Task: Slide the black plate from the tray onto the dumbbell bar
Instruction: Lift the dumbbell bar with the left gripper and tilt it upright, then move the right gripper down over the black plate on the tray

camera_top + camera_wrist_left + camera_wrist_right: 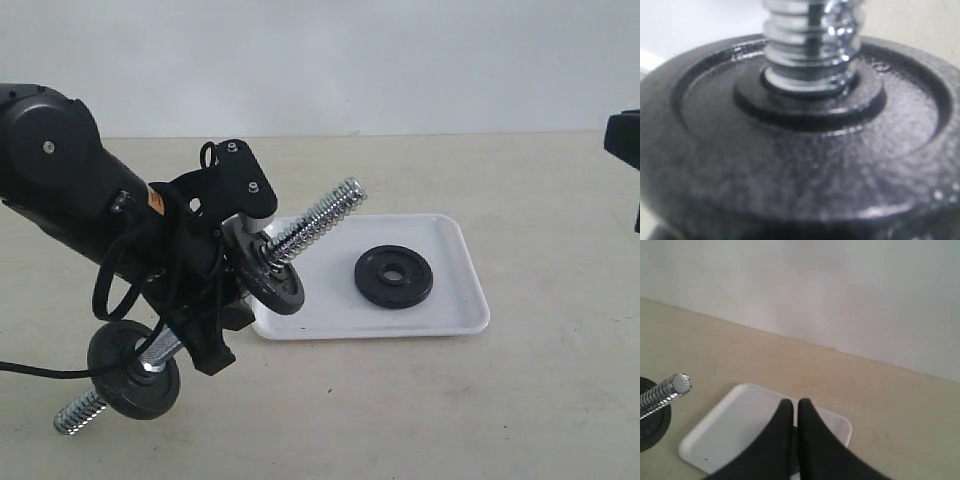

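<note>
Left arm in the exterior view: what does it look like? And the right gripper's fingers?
The left arm is black, with a bulky rounded joint housing, loose black cables looping beneath, a small orange label near the wrist and a black bracket with silver screws. The right gripper has two slim black fingers tapering to rounded tips.
</note>
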Available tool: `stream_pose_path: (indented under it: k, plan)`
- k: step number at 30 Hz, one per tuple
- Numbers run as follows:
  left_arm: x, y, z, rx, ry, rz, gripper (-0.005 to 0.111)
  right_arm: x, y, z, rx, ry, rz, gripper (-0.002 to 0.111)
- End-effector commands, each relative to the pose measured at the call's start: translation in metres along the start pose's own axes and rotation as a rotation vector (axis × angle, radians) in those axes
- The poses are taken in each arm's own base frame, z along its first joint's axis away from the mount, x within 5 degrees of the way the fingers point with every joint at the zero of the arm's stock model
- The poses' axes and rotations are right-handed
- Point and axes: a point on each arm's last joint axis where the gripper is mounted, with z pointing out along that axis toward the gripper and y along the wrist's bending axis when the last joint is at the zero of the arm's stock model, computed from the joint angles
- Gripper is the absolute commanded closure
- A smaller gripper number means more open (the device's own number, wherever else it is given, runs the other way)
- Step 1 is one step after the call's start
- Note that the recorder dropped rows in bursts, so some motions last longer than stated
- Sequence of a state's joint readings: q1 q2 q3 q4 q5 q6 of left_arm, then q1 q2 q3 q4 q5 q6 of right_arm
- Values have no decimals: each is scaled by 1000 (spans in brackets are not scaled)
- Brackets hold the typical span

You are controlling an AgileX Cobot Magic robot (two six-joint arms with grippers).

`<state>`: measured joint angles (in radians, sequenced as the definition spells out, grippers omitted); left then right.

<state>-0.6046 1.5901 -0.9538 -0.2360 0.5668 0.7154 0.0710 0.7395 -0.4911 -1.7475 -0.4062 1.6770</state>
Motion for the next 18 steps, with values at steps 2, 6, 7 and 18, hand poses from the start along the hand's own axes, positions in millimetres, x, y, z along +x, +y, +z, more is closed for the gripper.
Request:
stream_pose_path:
  k: [2, 6, 7, 18]
  plan:
    - [-17, 10, -23, -101, -145, -3, 102, -11, -6, 25, -70, 56, 64, 107]
    - [-17, 10, -23, -102, -144, -2, 102, -16, -14, 48, -97, 102, 96, 107]
    - [-17, 10, -23, -102, -144, -2, 102, -17, -15, 51, -99, 109, 97, 107]
    - [-16, 12, -23, -127, -132, 39, 102, -26, -22, 68, -63, 107, 3, 109]
